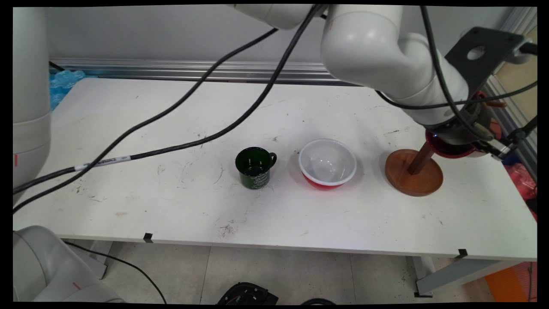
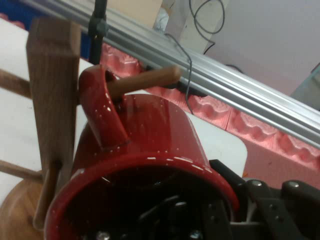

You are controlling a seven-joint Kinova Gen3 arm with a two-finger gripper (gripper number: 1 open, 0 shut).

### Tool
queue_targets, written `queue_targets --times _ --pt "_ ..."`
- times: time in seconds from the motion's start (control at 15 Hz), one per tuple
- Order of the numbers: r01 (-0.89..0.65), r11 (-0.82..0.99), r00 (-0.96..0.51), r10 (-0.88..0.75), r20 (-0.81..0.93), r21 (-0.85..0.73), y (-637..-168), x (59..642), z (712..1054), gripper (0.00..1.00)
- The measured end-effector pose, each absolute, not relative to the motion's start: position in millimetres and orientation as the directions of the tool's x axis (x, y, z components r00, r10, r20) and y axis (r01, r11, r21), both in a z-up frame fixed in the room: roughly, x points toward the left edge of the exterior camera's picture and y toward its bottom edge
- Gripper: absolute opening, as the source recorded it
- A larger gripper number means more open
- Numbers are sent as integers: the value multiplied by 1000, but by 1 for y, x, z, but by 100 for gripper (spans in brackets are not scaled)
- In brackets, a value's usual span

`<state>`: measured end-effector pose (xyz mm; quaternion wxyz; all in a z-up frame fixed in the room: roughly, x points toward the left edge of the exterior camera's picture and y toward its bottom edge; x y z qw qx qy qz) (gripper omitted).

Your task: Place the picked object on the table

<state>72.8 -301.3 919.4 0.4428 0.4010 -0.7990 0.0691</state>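
White table (image 1: 171,206), scuffed and marked, stretches across the main view with a grey wall and a metal rail behind it. At its right end the arm's pincer (image 2: 235,215) is clamped on the rim of a red mug (image 2: 150,165), one finger inside the cup and the other against its outer wall. The mug's handle loop sits over a wooden peg (image 2: 145,80) that sticks out from the upright post of a wooden mug stand (image 1: 414,171). The post is just beside the pincer, touching the mug's side; the stand's round base lies directly below it on the table. Further away from the pincer, toward the table's middle, sits a red bowl (image 1: 327,163) with a white inside. Beyond the bowl, farther still, a dark green mug (image 1: 255,167) stands upright, its handle turned toward the bowl.
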Motion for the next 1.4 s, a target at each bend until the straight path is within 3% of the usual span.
queue_targets --times 1.4 --pt "-622 731 -289 -549 784 281 -247 83 967 0"
